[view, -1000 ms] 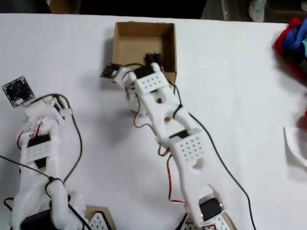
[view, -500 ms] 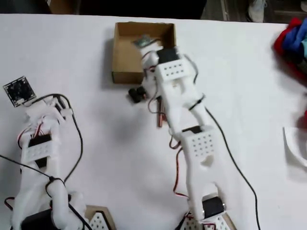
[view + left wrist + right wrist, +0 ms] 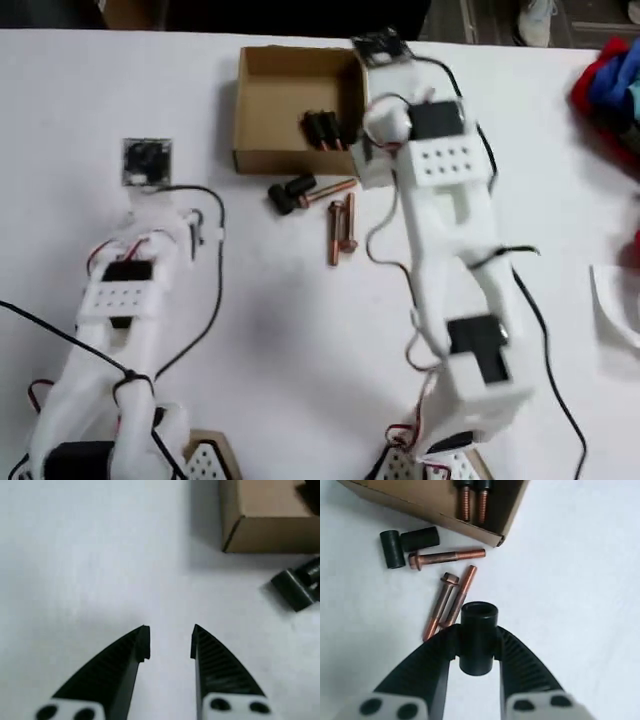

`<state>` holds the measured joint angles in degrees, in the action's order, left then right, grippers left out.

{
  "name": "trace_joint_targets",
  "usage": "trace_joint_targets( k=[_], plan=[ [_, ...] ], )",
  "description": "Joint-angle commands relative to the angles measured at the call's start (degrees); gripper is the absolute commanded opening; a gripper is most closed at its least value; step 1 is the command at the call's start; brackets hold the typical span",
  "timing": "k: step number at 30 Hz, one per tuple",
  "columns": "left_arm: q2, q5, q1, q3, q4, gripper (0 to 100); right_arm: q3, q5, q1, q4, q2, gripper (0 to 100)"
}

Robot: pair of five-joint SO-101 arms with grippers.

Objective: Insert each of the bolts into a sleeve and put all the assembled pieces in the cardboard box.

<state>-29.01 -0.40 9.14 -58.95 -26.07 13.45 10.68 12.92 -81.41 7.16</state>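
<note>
A white table [image 3: 200, 60] is viewed from above. The R arm [image 3: 450, 200] is stretched from the 6 o'clk edge toward 12, w/ its wrist just at 3 o'clk of the cardboard box [image 3: 270, 100]. The L arm [image 3: 115, 310] is set at approx. 8 o'clk on the table, well apart from the box. The box is placed near the 12 o'clk edge, open side up. Two assembled pieces [image 3: 321, 129], bolts seated in black sleeves, are laid side by side inside it, by its 4 o'clk corner. A red-and-blue cloth [image 3: 608, 80] is bunched at the 2 o'clk edge.

The R gripper [image 3: 478, 632] is clenched on one black sleeve [image 3: 478, 655], which is gripped btwn the jaws w/ its open bore turned to the wrist camera. The L gripper [image 3: 169, 642] is released: the jaws are parted w/ nothing btwn them, over bare table.

The loose parts are gathered at 6 o'clk of the box. A pair of copper bolts [image 3: 341, 230] is laid side by side, touching, along the 12–6 line. A single bolt [image 3: 327, 189] is laid crosswise btwn that pair and the box wall. Two loose sleeves [image 3: 288, 193] are found at 9 o'clk of the single bolt, touching each other and just beside its head.
</note>
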Motion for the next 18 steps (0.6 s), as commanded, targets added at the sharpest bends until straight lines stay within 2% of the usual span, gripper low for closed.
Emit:
trace_joint_targets(
  k=[1, 5, 7, 10, 13, 16, 18],
  plan=[
    [-0.18, -0.44, -3.96, 4.0, -4.22, 16, -26.73, -0.26, -1.63, 19.38, -15.25, 2.0],
    [-0.18, -0.62, -6.07, 4.26, -4.75, 16, -50.99, -0.35, -2.51, 41.36, -28.44, 1.9],
    [0.35, -2.81, -7.47, 5.76, -6.07, 16, -57.76, -0.62, -3.38, 47.69, -32.92, 1.9],
    [6.15, -6.51, -10.99, 12.97, -11.78, 16, -62.59, -0.88, -5.67, 50.42, -35.56, 1.9],
    [16.79, -8.44, -14.15, 26.42, -22.15, 16, -64.62, -6.07, -10.86, 50.51, -35.56, 1.9],
    [28.57, -4.84, -16.44, 43.12, -33.58, 16, -65.41, -10.99, -17.1, 51.03, -35.56, 1.9],
    [35.96, -0.62, -18.2, 53.76, -39.38, 16, -65.58, -11.43, -19.82, 52.35, -35.47, 1.9]
  ],
)
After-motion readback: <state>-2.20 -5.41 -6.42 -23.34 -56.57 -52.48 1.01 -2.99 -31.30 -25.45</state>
